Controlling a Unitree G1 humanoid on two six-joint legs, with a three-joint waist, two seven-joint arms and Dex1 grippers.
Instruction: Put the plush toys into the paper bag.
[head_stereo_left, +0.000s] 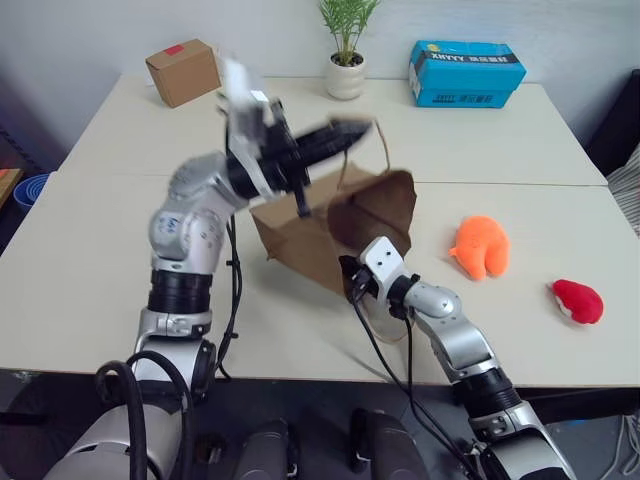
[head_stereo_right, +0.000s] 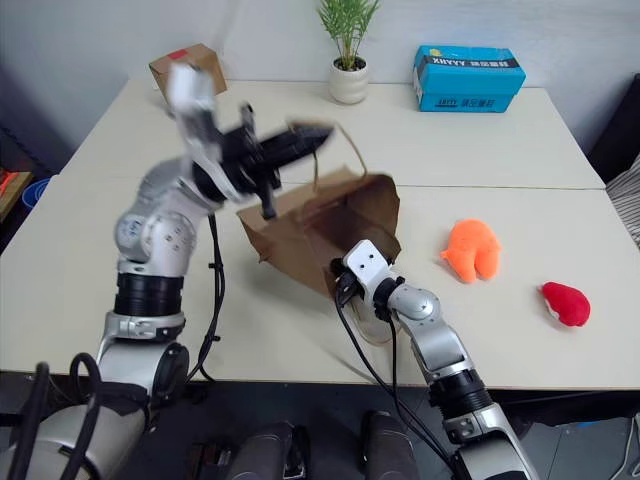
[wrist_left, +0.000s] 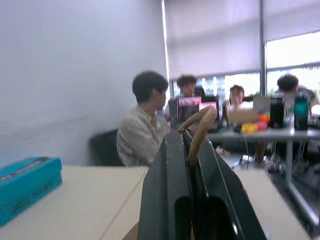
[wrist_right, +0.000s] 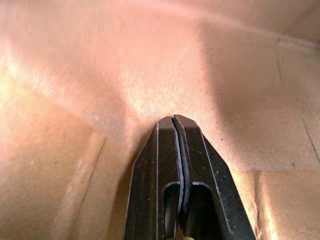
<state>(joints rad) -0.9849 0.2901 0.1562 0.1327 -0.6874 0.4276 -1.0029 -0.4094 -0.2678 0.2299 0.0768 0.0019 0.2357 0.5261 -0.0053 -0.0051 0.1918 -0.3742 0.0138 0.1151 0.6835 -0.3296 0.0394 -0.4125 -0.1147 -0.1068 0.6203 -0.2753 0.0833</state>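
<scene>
Bag-opening underway: my left gripper (head_stereo_left: 345, 133) pinches the twine handle (wrist_left: 199, 131) above the paper bag (head_stereo_left: 300, 235); right gripper (wrist_right: 174, 120), clamped empty, pokes inside. Next, I'd fetch the orange toy (head_stereo_left: 480, 246) right of it.

Brown paper bag (head_stereo_left: 330, 235) tipped open; orange toy (head_stereo_left: 480, 246), red toy (head_stereo_left: 579, 301) outside.

Left gripper (head_stereo_left: 350, 133) is smeared with motion blur up by the twine handle (wrist_left: 199, 131). Right gripper (wrist_right: 172, 120) tips are buried inside the paper bag (head_stereo_left: 300, 235), so they're hidden from the head views. People (wrist_left: 145, 125) behind are fuzzy.
</scene>
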